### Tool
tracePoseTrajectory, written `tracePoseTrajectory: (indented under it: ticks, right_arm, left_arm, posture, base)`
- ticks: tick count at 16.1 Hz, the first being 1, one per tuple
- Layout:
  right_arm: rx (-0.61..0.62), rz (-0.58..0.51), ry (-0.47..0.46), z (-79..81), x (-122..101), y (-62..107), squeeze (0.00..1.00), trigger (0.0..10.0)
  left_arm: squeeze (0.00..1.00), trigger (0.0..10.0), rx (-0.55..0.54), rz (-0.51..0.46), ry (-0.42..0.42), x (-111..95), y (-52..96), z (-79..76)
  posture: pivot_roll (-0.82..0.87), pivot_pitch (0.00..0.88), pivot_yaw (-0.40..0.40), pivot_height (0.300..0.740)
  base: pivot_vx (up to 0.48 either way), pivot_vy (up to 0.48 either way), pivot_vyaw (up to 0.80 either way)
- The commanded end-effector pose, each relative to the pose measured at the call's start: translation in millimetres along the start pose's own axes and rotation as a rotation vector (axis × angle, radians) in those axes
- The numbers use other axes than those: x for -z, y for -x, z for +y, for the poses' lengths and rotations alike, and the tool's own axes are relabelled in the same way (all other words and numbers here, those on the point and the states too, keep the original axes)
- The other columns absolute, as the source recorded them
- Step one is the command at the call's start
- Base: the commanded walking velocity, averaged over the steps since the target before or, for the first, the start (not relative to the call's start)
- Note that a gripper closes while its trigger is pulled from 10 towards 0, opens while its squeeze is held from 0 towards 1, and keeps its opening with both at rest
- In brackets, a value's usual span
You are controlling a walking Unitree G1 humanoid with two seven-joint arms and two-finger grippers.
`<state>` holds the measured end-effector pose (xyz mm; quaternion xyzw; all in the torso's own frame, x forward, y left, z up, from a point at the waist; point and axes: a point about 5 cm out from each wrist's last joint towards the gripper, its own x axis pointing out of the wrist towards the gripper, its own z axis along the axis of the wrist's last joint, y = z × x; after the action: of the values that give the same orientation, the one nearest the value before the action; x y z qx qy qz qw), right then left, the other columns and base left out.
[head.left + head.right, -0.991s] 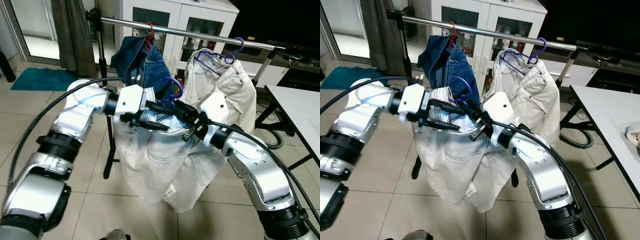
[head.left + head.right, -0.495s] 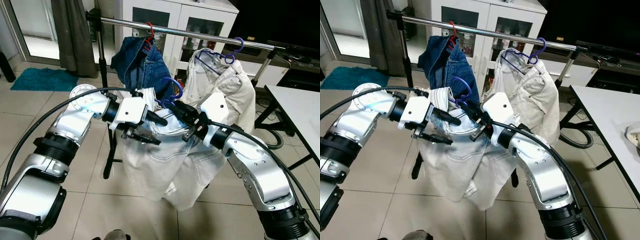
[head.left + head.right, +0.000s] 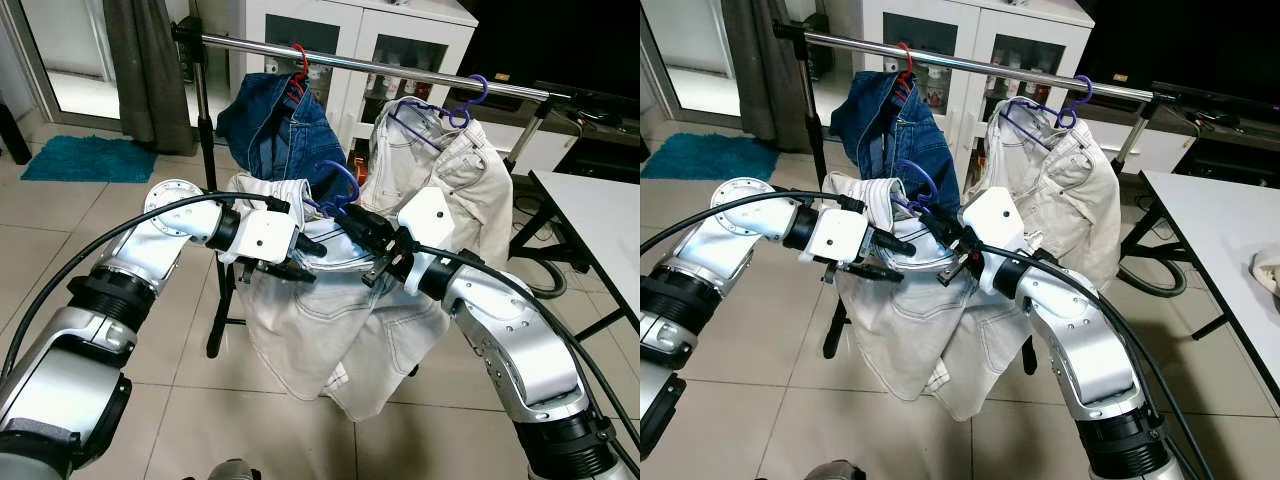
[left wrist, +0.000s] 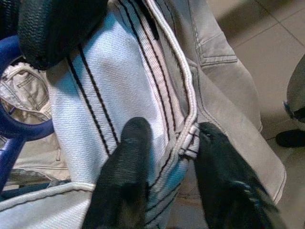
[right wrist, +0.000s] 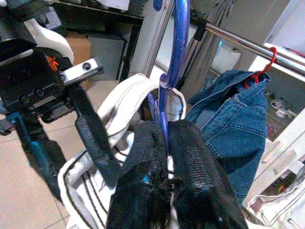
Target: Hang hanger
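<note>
The right gripper [image 5: 164,143] had its jaws closed on the blue plastic hanger [image 3: 338,180], pinching it just below the curved hook, which rose free in the air below and in front of the chrome clothes rail [image 3: 380,68] and was not on it. The left gripper [image 4: 167,157] met it from the other side, its jaws parted around the stitched waistband of the pale off-white jeans [image 3: 330,320] that hung from the blue hanger, one finger inside the band and one outside; whether they pressed the cloth could not be told. The pale jeans drooped between the two silver arms toward the beige tiled floor [image 3: 120,200], their legs hanging loose. Behind them, on the chrome rail, dark blue denim jeans [image 3: 280,125] hung from a red hanger [image 3: 299,60], and just to the robot's right a second pair of cream-white jeans [image 3: 450,170] hung from another blue hanger [image 3: 470,95]. A white cabinet with glass doors [image 3: 350,30] stood behind the rail, a grey curtain [image 3: 140,60] and a teal rug [image 3: 85,158] lay to the robot's left, and the edge of a white tabletop [image 3: 600,215] showed at the right.
</note>
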<state>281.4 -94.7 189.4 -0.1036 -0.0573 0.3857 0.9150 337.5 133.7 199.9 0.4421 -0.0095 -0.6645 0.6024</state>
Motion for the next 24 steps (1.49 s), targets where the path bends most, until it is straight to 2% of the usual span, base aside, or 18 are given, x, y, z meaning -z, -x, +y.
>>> tracePoseTrajectory:
  ticks: [1, 7, 9, 11, 13, 14, 15, 19, 21, 24]
  right_arm:
    - [0.013, -0.089, 0.06, -6.4, -21.1, -0.6, 0.0, 0.0]
    - [0.013, -0.089, 0.059, -6.6, -21.1, -0.6, 0.0, 0.0]
    - [0.01, -0.086, 0.059, -6.3, -20.5, 0.2, 0.0, 0.0]
    - [-0.039, -0.021, 0.046, -2.3, -10.5, 2.3, 0.0, 0.0]
    - [-0.155, 0.166, 0.059, 5.9, 20.7, 13.0, 0.0, 0.0]
    - [-0.176, 0.206, 0.063, 7.0, 28.5, 16.9, 0.0, 0.0]
    - [-0.184, 0.258, 0.056, 6.8, 40.4, 23.8, 0.0, 0.0]
    - [-0.167, 0.303, 0.034, 2.4, 50.4, 28.0, 0.0, 0.0]
    - [-0.191, 0.266, -0.036, -1.1, 47.8, 39.0, 0.0, 0.0]
    - [-0.243, 0.168, -0.188, -6.0, 36.3, 58.5, 0.0, 0.0]
  left_arm:
    - [0.0, 0.0, 0.003, 0.026, -0.004, 1.9, 0.4, 1.6]
    - [0.0, 0.0, -0.014, 0.052, -0.019, 5.6, 3.3, 1.9]
    - [0.0, 0.0, -0.055, 0.033, -0.014, 5.4, 7.7, 2.3]
    - [0.0, 0.0, -0.113, 0.008, -0.022, 2.8, 19.2, 4.0]
    - [0.0, 0.0, -0.178, 0.019, -0.056, 0.1, 34.4, 8.1]
    - [0.0, 0.0, -0.197, 0.021, -0.067, -1.4, 39.3, 9.6]
    - [0.0, 0.0, -0.237, 0.016, -0.088, -5.7, 50.9, 11.3]
    - [0.0, 0.0, -0.267, -0.01, -0.122, -12.7, 57.9, 6.8]
    - [0.0, 0.0, -0.29, 0.072, -0.089, 2.2, 71.1, -0.9]
    - [0.0, 0.0, -0.369, 0.203, -0.023, 22.2, 101.5, -6.4]
  posture:
    - [0.08, 0.0, -0.133, 0.74]
    - [0.08, 0.0, -0.132, 0.74]
    - [0.08, 0.0, -0.132, 0.74]
    - [0.08, 0.0, -0.136, 0.74]
    - [0.09, 0.0, -0.147, 0.74]
    - [0.09, 0.0, -0.152, 0.74]
    - [0.1, 0.0, -0.155, 0.74]
    - [0.1, 0.0, -0.153, 0.74]
    - [0.09, 0.0, -0.146, 0.74]
    - [0.09, 0.0, -0.135, 0.74]
  base:
    - [0.0, 0.0, 0.0]
    - [0.0, 0.0, 0.0]
    - [0.0, 0.0, 0.0]
    - [0.0, 0.0, 0.0]
    - [0.0, 0.0, 0.0]
    - [0.0, 0.0, 0.0]
    - [0.0, 0.0, 0.0]
    - [0.0, 0.0, 0.0]
    - [0.0, 0.0, 0.0]
    - [0.0, 0.0, 0.0]
